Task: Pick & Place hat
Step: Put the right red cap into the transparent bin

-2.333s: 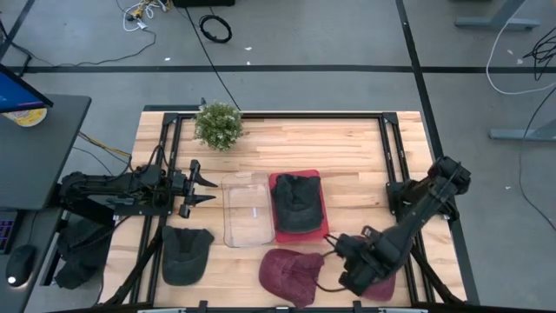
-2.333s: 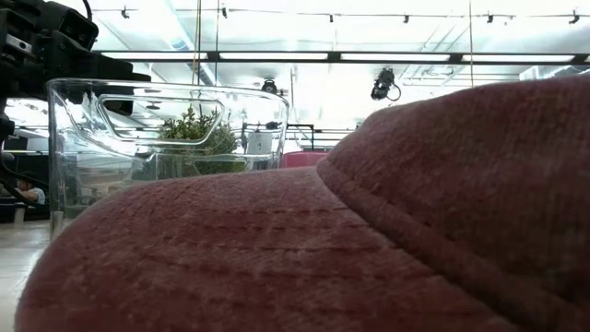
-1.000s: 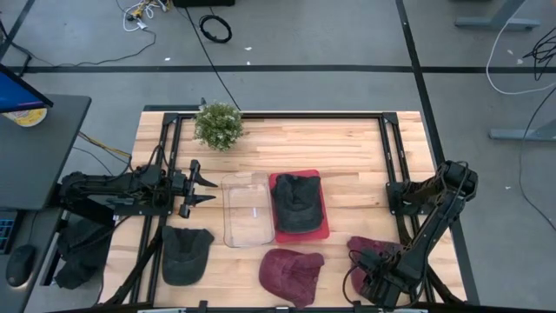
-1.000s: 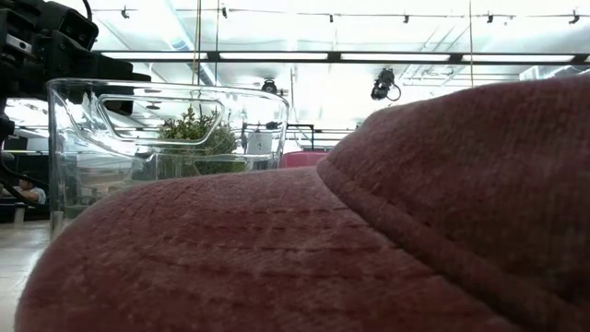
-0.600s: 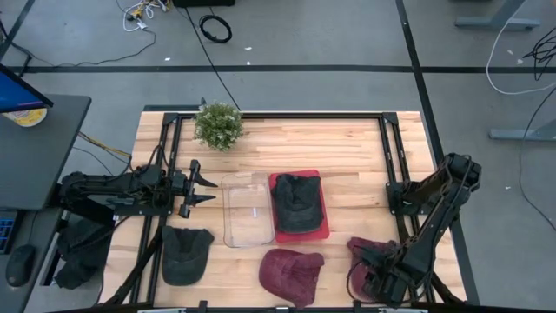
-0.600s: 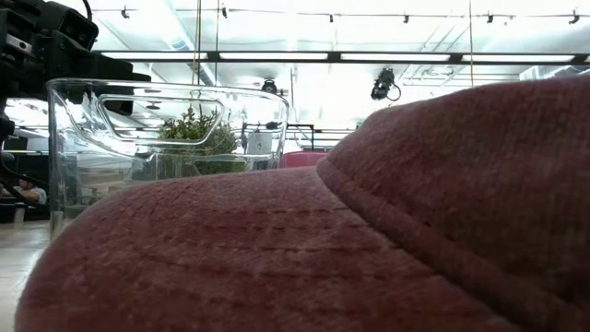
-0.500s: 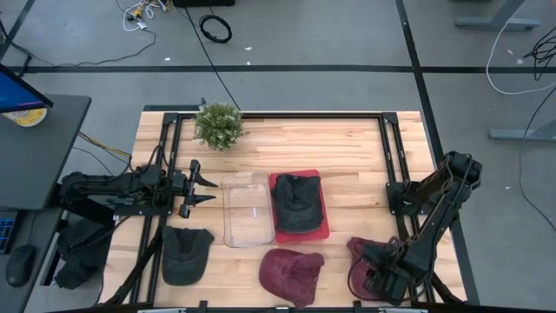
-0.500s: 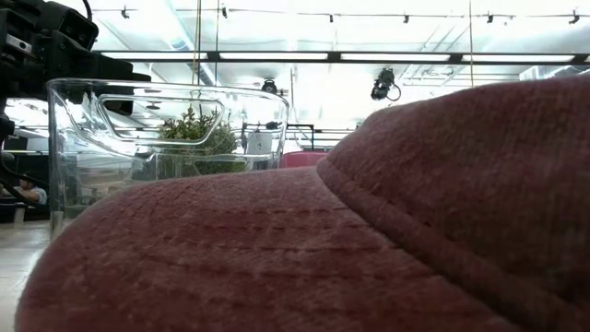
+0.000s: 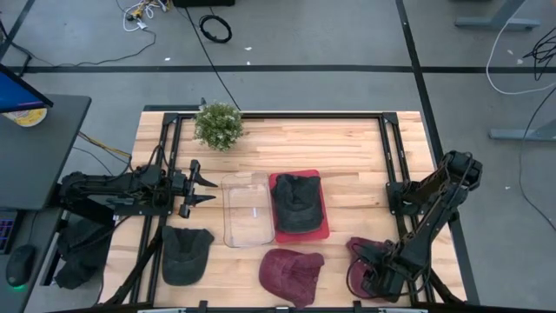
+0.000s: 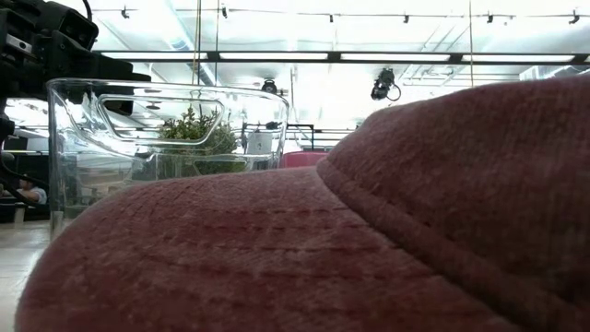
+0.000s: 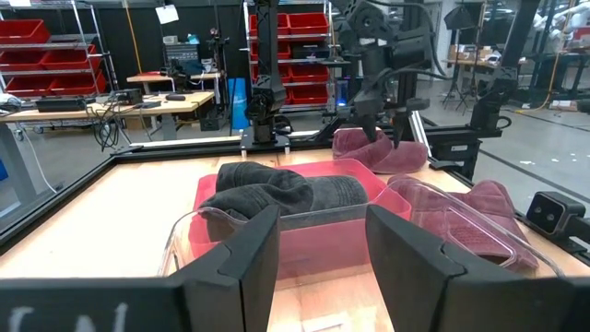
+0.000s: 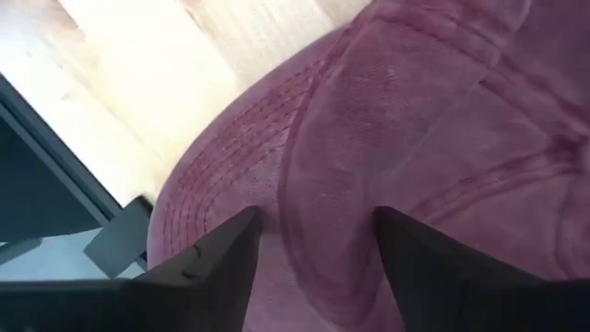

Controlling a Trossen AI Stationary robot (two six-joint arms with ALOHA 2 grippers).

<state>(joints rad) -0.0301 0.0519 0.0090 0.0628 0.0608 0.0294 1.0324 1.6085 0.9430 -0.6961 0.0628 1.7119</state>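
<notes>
The right gripper, fingers spread, hangs over a maroon hat at the worktop's near right corner. The left gripper, fingers apart, waits beside a clear bin. Nearby: red tray with dark hat, plant. Another maroon hat blocks the low view.

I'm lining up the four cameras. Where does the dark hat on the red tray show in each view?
High view: dark hat at table centre, on the red tray.
Low view: not visible; a maroon hat fills the picture.
Left wrist view: mid-picture, beyond the left pincer.
Right wrist view: not in it.
Shared landmark: clear bin, beside the tray.
</notes>
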